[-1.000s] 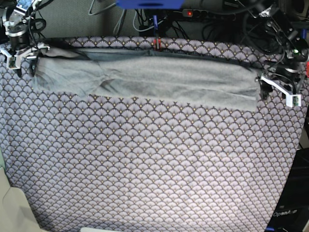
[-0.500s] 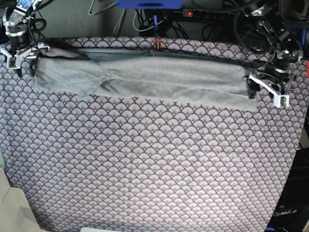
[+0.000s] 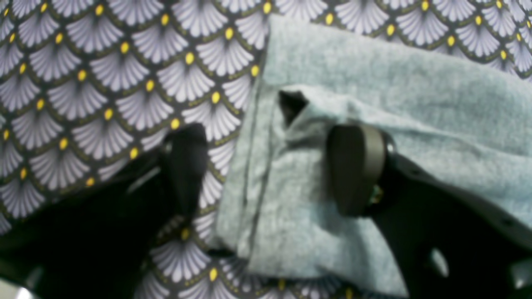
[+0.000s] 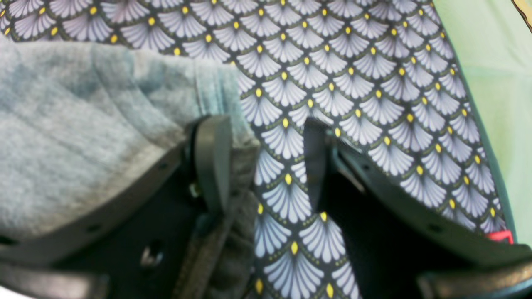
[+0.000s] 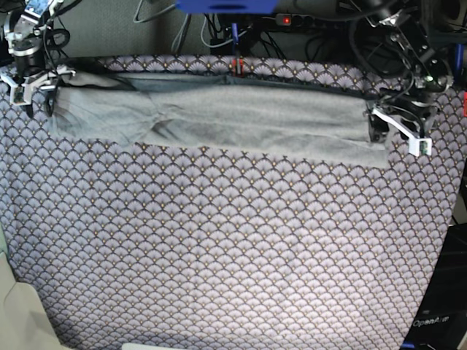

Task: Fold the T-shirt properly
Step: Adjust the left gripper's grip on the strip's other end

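The T-shirt (image 5: 219,120) lies folded into a long grey band across the far edge of the fan-patterned tablecloth (image 5: 219,255). At its one end the left gripper (image 3: 270,166) stands with jaws wide apart, one finger (image 3: 353,166) above the hem, the other above the cloth beside it. At the opposite end the right gripper (image 4: 262,166) is parted too, one finger (image 4: 212,158) above the shirt's edge, nothing clamped.
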You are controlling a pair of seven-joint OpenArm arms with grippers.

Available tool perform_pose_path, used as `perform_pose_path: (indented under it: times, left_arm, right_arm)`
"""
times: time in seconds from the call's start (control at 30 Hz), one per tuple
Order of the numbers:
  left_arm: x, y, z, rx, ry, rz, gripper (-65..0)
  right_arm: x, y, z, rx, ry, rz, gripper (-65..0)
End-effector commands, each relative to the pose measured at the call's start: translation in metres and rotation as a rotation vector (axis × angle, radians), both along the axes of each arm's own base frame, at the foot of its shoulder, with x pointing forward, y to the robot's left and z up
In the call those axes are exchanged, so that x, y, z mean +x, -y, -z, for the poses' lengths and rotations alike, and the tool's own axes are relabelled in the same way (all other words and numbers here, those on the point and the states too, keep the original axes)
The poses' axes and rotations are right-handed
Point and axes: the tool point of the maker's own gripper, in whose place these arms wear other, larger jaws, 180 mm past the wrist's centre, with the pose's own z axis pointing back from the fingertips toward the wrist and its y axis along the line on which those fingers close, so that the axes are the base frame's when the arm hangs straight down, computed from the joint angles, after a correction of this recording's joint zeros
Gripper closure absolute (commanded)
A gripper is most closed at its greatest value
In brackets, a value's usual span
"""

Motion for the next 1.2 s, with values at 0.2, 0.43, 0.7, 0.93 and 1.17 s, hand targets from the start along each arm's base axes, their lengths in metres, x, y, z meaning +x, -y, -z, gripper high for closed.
perform_pose_path:
  times: [0.2, 0.43, 0.7, 0.93, 1.17]
  left_arm:
    - [0.011, -0.005, -0.014, 0.011, 0.056, -0.006, -45.5]
    - [0.007, 0.001, 0.004, -0.034, 0.016, -0.009, -45.4]
    - [0.001, 0.005, 0.013, -0.056, -0.005, -0.012, -42.8]
    - [0.0, 0.009, 0.016, -0.065, -0.016, -0.01, -11.1]
    - [0.005, 0.027, 0.015, -0.082, -0.007, 0.017, 0.0]
  right_arm:
    - [0.006, 0.006, -0.013, -0.018, 0.047, -0.002, -29.1]
    - [0.006, 0.006, -0.014, -0.02, 0.047, -0.003, -29.1]
    - [0.006, 0.006, -0.014, -0.02, 0.047, -0.003, -29.1]
    - [0.006, 0.006, -0.014, -0.02, 0.047, -0.003, -29.1]
    - [0.005, 0.006, -0.013, -0.02, 0.045, -0.002, -29.1]
